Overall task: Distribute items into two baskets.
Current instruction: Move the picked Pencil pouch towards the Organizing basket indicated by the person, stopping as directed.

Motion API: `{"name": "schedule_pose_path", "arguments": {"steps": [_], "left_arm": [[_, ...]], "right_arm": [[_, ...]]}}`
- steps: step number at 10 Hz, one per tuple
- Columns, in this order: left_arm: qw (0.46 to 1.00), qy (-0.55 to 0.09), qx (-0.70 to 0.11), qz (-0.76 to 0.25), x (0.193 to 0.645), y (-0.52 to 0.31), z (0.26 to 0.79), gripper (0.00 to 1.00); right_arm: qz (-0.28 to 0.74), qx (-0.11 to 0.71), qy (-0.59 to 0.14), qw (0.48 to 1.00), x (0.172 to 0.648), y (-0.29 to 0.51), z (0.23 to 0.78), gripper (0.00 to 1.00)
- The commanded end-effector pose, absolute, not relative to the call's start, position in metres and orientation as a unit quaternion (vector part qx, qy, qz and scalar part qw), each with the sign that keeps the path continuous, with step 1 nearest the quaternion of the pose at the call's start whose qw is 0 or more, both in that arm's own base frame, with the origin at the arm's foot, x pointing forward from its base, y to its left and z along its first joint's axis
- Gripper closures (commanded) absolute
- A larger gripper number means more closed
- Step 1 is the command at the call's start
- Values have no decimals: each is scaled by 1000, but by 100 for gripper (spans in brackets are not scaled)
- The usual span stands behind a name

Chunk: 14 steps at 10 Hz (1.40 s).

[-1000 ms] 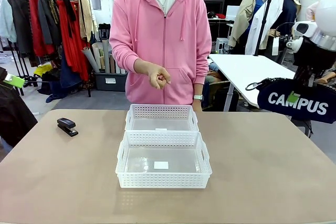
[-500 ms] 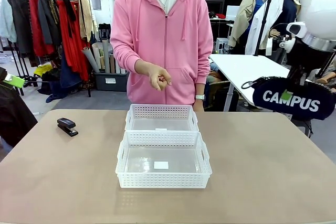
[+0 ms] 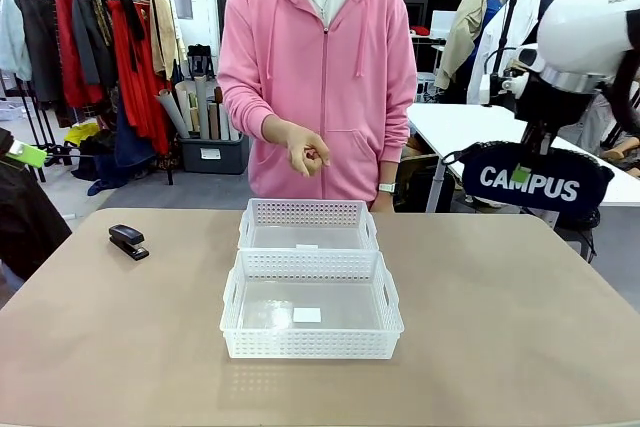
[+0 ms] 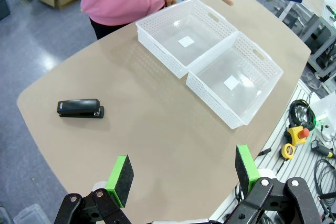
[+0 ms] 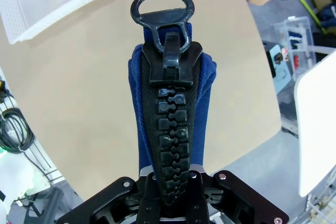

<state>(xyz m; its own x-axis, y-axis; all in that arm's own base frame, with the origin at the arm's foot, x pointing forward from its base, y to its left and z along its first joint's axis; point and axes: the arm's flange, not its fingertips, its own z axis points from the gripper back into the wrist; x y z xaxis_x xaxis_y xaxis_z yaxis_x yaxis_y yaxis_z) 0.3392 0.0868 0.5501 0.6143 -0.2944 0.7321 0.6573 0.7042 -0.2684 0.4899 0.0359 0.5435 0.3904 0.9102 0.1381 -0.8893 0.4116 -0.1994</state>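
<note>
High above the table's right edge hangs the navy pouch [image 3: 535, 183] with white "CAMPUS" lettering, and my right gripper [image 3: 521, 175] is shut on its upper edge. In the right wrist view the pouch [image 5: 173, 124] stands between the jaws with its zip and ring pull [image 5: 161, 8] facing the camera. The two white baskets touch at mid-table, the far basket [image 3: 305, 213] and the near basket [image 3: 310, 343]; they appear again as the far basket [image 4: 157, 51] and near basket [image 4: 211, 91]. A black stapler [image 3: 128, 241] lies at the left. My left gripper [image 4: 184, 174] is open, well above the table and short of the stapler [image 4: 80, 108].
A person in a pink hoodie stands at the far side, one hand [image 3: 305, 153] held over the far basket with a finger pointing down. Bare tabletop [image 3: 520, 307] surrounds the baskets. A white table [image 3: 470, 132] stands behind on the right, a clothes rack at the back left.
My right arm has carried the pouch leftward, closer to the table's right edge. The person's hand has shifted a little to the right. The left gripper stays open.
</note>
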Motion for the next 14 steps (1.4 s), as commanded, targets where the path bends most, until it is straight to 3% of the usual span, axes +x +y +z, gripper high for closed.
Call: {"name": "schedule_pose_path", "arguments": {"steps": [1,8,14], "left_arm": [[852,-347,-272,-283,340,87,550,0],[852,-347,-272,-283,340,87,550,0],[852,-347,-272,-283,340,87,550,0]], "right_arm": [[556,-67,-109,821,514,39,544,100],[608,-85,-104,782,563,79,525,100],[635,-2,-112,764,594,123,507,100]]}}
